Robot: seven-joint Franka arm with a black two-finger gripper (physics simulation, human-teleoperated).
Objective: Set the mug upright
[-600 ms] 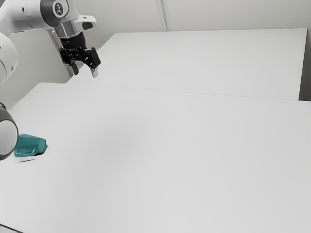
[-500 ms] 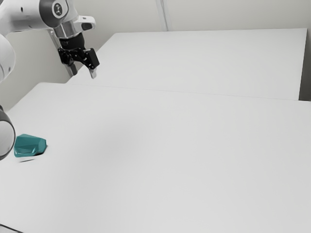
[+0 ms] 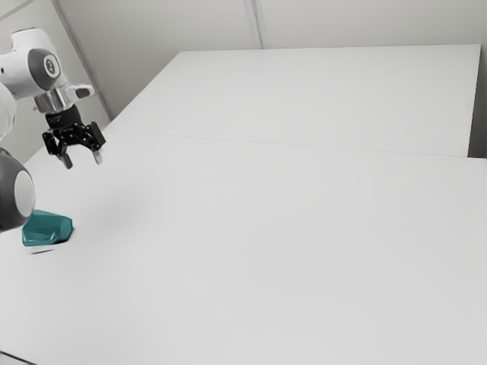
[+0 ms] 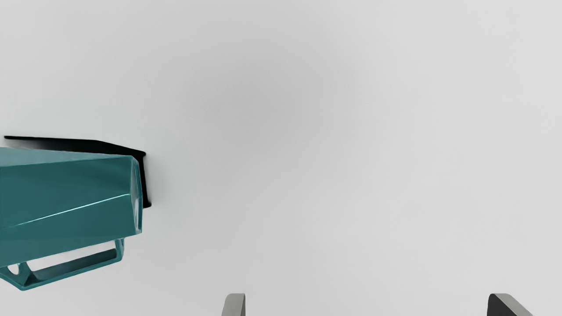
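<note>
From where I stand, at the exterior view's left, a white robot arm (image 3: 23, 72) leans in over the smooth white bench (image 3: 266, 251). A teal faceted mug (image 3: 47, 228) lies on its side there, its angular handle (image 4: 72, 270) plain in the wrist view. Next comes the black two-finger gripper (image 3: 83, 160), up above the bench and apart from the mug, its jaws spread wide around nothing. A faint seam (image 3: 293, 145) crosses the white top. Behind rises a pale wall (image 3: 365, 23) with a narrow grey strip (image 3: 256, 26); dark shadow (image 3: 479, 129) edges the far right.
</note>
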